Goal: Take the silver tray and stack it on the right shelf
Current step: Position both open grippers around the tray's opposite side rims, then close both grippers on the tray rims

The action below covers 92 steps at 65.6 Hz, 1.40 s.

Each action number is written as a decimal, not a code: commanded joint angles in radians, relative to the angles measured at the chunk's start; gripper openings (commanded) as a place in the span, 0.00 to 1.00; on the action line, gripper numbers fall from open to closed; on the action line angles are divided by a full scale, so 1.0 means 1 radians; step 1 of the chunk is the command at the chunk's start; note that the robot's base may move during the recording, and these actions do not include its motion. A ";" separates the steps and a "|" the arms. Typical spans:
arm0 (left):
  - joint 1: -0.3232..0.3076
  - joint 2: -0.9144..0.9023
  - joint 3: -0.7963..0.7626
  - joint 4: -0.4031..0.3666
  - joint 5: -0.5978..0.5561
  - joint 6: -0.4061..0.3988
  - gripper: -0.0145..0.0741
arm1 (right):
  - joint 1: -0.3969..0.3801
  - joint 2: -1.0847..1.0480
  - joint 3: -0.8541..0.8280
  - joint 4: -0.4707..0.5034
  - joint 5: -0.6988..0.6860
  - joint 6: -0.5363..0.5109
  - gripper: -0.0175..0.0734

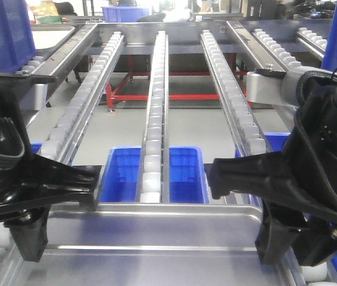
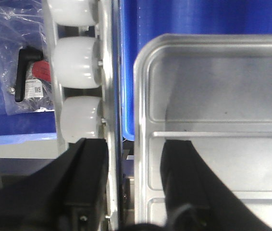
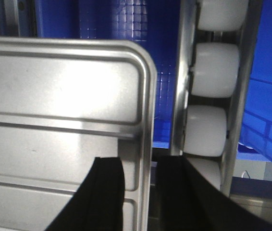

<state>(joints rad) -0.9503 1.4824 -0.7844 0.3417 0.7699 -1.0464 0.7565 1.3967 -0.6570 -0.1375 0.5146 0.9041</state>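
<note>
Left gripper [image 2: 133,144] has its jaws apart around the silver tray [image 1: 156,235], which rests at the near end of the roller shelf [image 1: 85,101]; right gripper [image 3: 139,162] hugs the other edge, squeeze unclear, so grabbing seems underway: next, pinch both sides and lift level.

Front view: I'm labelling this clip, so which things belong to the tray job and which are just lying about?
Job: silver tray, roller shelf, left gripper, right gripper.
Lying about: blue bins, bagged tool, red frame.
</note>
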 commanded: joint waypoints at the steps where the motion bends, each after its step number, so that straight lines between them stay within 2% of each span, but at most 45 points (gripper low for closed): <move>1: -0.004 -0.025 -0.019 0.016 -0.012 -0.002 0.38 | 0.002 -0.020 -0.032 -0.008 -0.034 -0.002 0.54; 48: -0.004 0.012 -0.016 0.009 -0.021 -0.002 0.38 | 0.001 0.033 -0.031 -0.007 -0.025 -0.001 0.54; 58: -0.004 0.034 -0.018 -0.029 -0.018 -0.002 0.38 | 0.001 0.036 -0.031 -0.007 -0.025 -0.001 0.54; 92: -0.004 0.065 -0.018 -0.036 -0.013 -0.002 0.38 | 0.001 0.040 -0.031 -0.007 -0.032 -0.001 0.54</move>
<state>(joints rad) -0.9503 1.5607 -0.7878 0.3119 0.7560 -1.0464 0.7565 1.4557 -0.6664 -0.1375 0.5129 0.9060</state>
